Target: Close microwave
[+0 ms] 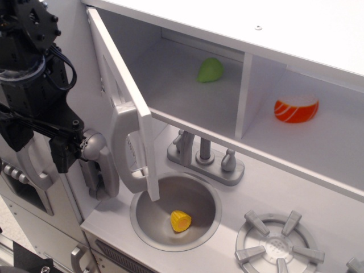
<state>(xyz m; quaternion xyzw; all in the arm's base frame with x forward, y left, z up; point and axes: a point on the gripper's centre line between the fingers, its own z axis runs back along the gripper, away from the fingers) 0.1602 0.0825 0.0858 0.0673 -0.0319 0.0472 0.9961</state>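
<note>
The microwave (pixel 187 85) is the white box compartment at the upper left of the toy kitchen. Its hinged white door (pixel 122 108) stands wide open, swung out toward me over the sink. The door's grey vertical handle (pixel 101 162) shows on its outer, left side. A green toy (pixel 210 69) lies inside the compartment. My black gripper (pixel 61 152) hangs at the left, just left of the door's outer face and close beside the top of the grey handle. Its fingers are dark and spread apart, with a wide gap between them.
A doorless shelf compartment on the right holds an orange and white toy (pixel 296 108). Below are a grey faucet (pixel 205 156), a round sink (pixel 145 227) with a yellow toy (pixel 181 220), and a stove burner (pixel 278 245). A grey cabinet handle (pixel 34 168) sits under my arm.
</note>
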